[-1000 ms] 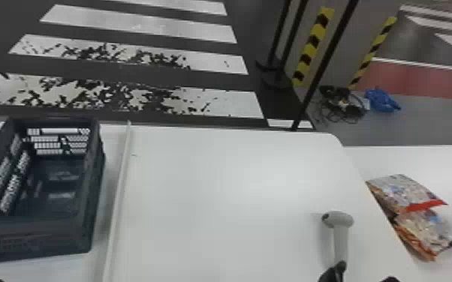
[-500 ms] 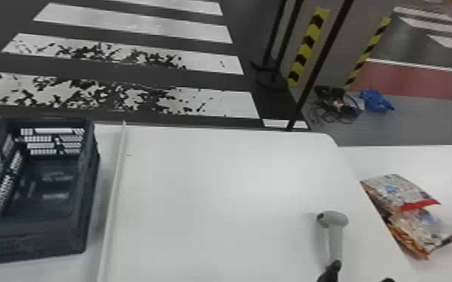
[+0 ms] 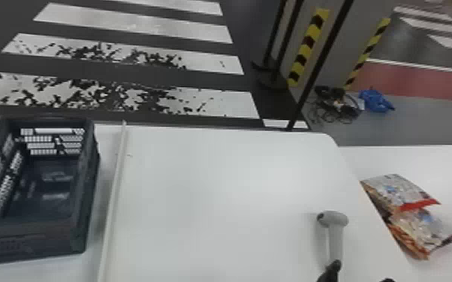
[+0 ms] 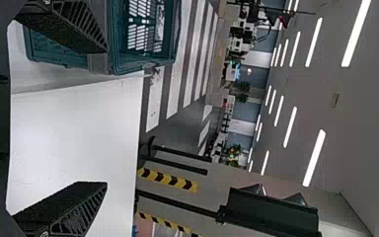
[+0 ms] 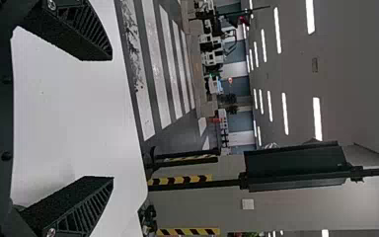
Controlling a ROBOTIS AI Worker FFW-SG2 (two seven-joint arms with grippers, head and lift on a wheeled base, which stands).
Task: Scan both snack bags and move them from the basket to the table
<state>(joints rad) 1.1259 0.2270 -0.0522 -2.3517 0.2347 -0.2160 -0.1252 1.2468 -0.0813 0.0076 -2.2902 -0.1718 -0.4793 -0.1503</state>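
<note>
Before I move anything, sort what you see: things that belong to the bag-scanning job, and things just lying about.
For the job:
first snack bag, on the right
second snack bag, against it
dark basket, on the left
grey scanner, between

Lying about:
blue bundle, on the floor
dark cable tangle, beside it

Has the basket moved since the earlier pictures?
No. In the head view, the basket sits at the same place beside the pale strip on the white table.
</note>
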